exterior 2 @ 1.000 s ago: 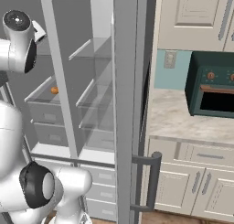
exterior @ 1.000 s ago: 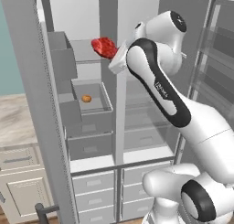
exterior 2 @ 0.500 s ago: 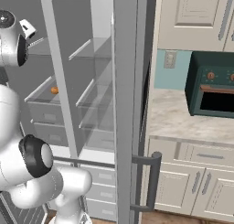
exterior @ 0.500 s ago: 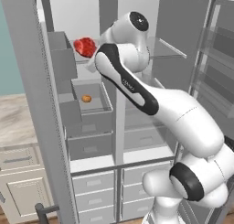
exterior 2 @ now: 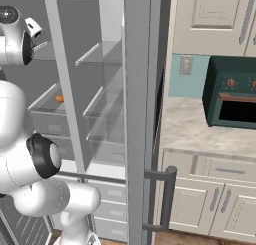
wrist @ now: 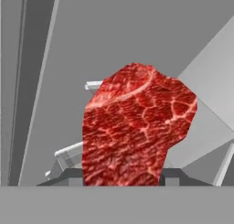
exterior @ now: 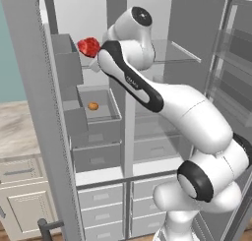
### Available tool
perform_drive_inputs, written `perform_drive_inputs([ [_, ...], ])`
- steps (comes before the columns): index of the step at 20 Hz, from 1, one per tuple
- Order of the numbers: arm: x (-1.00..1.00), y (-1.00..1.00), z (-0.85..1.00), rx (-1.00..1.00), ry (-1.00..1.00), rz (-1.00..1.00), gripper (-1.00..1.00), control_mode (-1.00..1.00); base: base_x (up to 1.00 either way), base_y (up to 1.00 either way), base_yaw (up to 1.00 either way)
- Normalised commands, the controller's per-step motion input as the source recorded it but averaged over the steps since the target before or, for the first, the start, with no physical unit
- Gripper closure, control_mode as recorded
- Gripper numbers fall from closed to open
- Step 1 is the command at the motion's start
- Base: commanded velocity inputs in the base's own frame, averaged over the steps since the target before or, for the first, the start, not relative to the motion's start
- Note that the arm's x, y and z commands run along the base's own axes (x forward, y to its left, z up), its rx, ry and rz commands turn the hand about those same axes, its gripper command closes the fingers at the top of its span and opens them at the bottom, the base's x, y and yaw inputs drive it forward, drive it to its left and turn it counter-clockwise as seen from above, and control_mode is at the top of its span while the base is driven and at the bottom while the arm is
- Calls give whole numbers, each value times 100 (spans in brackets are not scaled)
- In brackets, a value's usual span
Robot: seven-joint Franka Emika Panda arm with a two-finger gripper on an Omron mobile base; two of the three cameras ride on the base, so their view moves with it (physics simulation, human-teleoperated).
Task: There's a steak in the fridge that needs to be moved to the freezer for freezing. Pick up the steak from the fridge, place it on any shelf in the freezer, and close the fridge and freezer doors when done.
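Hand view has the gripper [wrist: 122,175] clamped on the steak [wrist: 137,127], held up inside the freezer [exterior: 74,82], above the bin with an orange item [exterior: 93,105].

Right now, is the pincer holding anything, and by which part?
Yes: the pincer is shut on the steak, gripping its lower edge in the hand view, so most of the slab sticks out beyond the fingertips.

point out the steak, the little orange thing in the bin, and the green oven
steak [wrist: 137,127]: hand view, middle of its marbled red face.
orange item [exterior: 93,106]: left base view, its centre, lying in the grey bin.
green oven [exterior 2: 235,91]: right base view, its front panel above the dark window.
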Motion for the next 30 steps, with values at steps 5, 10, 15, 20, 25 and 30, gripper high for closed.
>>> perform_drive_inputs([
  [5, 33, 0, -16, -1, 0, 0, 100, -100, 0, 0, 0],
  [10, 32, 0, -17, -2, 0, 0, 100, -100, 0, 0, 0],
  [15, 37, 17, -1, -4, 0, 0, 100, -100, 0, 0, 0],
  [20, 52, 31, -1, -9, 5, 0, 100, -100, 0, 0, 0],
  [25, 53, 15, -1, -6, 6, 0, 100, -100, 0, 0, 0],
  [30, 50, 13, -2, -5, 0, 0, 100, -100, 0, 0, 0],
])
